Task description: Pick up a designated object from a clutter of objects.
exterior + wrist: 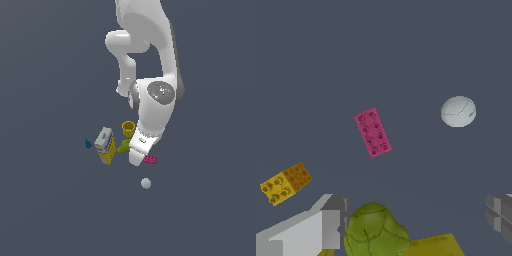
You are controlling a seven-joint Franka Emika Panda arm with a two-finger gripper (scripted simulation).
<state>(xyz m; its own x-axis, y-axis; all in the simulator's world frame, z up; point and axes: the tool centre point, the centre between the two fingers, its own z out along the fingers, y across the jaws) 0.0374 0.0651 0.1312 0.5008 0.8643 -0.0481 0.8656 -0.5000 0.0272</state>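
The designated object, a flat magenta-pink studded brick (372,132), lies alone on the dark floor; in the exterior view the brick (150,159) peeks out just to the right of the arm's white hand. My gripper (416,207) hovers above the clutter, a little short of the brick. Its two grey fingers (331,220) stand far apart with nothing between them, so it is open. In the exterior view the hand (135,156) covers the fingertips.
A white ball (145,183) lies beyond the brick. The green lumpy piece (375,231), the yellow cup (128,128), the grey-and-yellow box (105,145) and the blue bit (88,143) cluster on the exterior view's left. An orange-and-yellow block (286,182) lies apart.
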